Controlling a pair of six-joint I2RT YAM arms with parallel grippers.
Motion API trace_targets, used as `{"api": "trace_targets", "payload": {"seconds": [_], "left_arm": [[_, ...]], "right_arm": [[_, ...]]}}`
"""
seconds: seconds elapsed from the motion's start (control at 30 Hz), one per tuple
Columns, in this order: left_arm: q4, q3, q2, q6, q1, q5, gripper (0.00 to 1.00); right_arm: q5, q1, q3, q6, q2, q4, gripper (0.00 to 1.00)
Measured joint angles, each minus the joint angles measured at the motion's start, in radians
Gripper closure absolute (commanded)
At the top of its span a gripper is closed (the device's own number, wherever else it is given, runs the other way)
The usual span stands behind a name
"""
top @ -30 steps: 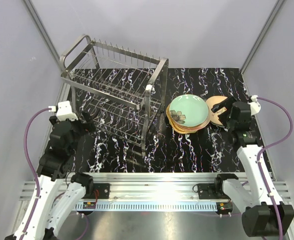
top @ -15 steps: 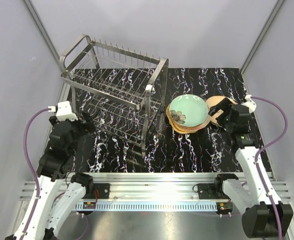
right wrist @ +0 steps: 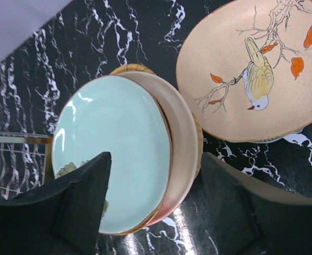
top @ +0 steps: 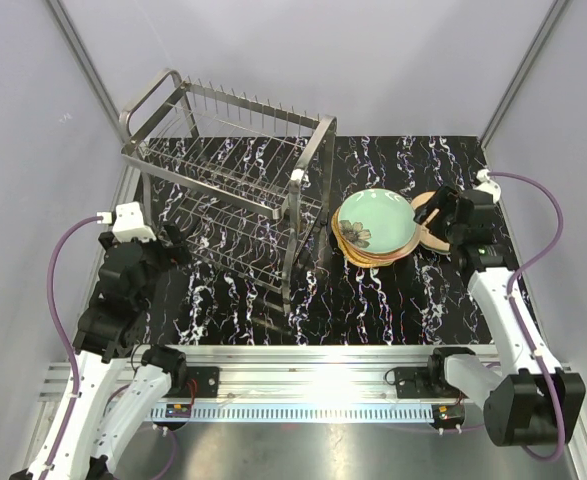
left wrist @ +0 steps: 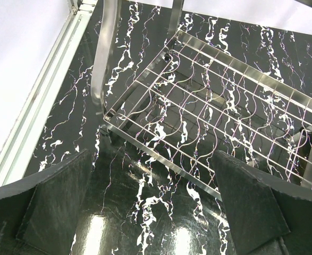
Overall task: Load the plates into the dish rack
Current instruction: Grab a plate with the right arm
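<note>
A stack of plates point(top: 376, 228) lies right of the dish rack point(top: 228, 190), topped by a mint-green flowered plate point(right wrist: 113, 154) on a pink-cream plate point(right wrist: 186, 149), with a woven rim point(right wrist: 132, 68) showing beneath. A beige plate painted with a bird point(right wrist: 251, 74) lies beside the stack. My right gripper point(right wrist: 156, 183) hovers open over the stack's right edge, one finger above the mint plate, the other above the table. My left gripper point(left wrist: 156, 196) stands open and holds nothing, near the rack's lower tier point(left wrist: 214, 106). The rack holds no plates.
The rack's upright steel leg point(top: 291, 255) stands between the stack and the lower tier. Grey enclosure walls close in on both sides, and an aluminium rail point(top: 303, 360) runs along the near edge. Marbled black table point(top: 373, 300) shows in front of the stack.
My right gripper has moved slightly leftward. Its jaws have narrowed slightly. The left arm has not moved.
</note>
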Motion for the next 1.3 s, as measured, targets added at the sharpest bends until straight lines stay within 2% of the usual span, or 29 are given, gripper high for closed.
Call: {"api": "trace_targets", "payload": {"seconds": [0.1,0.3,0.8,1.07,1.2,1.3], "left_arm": [[0.0,0.0,0.0,0.0,0.0,0.001,0.01],[0.0,0.0,0.0,0.0,0.0,0.006,0.01],[0.0,0.0,0.0,0.0,0.0,0.027,0.01],[0.0,0.0,0.0,0.0,0.0,0.044,0.01],[0.0,0.0,0.0,0.0,0.0,0.06,0.01],[0.0,0.0,0.0,0.0,0.0,0.067,0.01]], "right_arm": [[-0.011,0.0,0.013,-0.019,0.056,-0.008,0.44],[-0.011,0.0,0.019,-0.033,0.138,-0.027,0.51],[-0.035,0.0,0.018,-0.031,0.219,-0.008,0.5],[-0.085,0.0,0.017,-0.024,0.248,0.05,0.53],[-0.098,0.0,0.014,-0.022,0.276,0.063,0.57],[-0.101,0.0,0.014,-0.02,0.29,0.065,0.67]]}}
